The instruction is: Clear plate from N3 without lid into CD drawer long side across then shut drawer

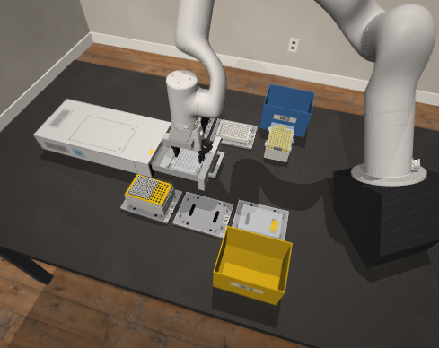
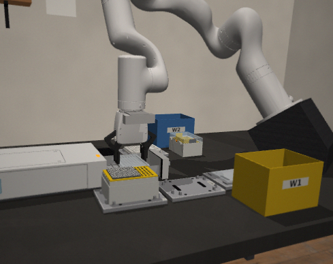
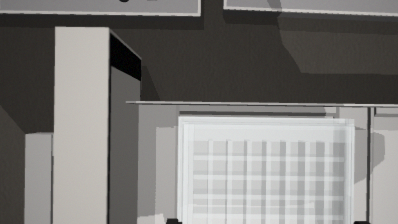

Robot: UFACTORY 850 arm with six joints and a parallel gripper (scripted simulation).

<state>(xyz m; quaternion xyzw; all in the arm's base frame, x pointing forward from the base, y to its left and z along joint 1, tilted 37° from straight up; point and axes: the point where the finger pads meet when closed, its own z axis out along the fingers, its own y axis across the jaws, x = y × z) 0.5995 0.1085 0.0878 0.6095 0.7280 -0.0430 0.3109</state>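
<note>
The clear plate (image 1: 185,160) is a see-through well plate without a lid. It is low inside the open drawer of the long white cooler CD (image 1: 100,136), with its long side across the drawer. My gripper (image 1: 188,153) is shut on the clear plate, with the fingers on its two long sides. In the wrist view the plate (image 3: 265,170) fills the lower middle, with the drawer's front panel (image 3: 82,125) at the left. I cannot tell whether the plate rests on the drawer floor. The cooler's orange lamp (image 1: 151,151) is lit.
A yellow tip box (image 1: 149,192) stands on a nest just in front of the drawer. An empty nest (image 1: 204,217) and a nest with a lid (image 1: 261,220) lie beside it. The yellow bin W1 (image 1: 252,265), the blue bin W2 (image 1: 287,109), another plate (image 1: 234,131) and a tip box (image 1: 279,141) stand around.
</note>
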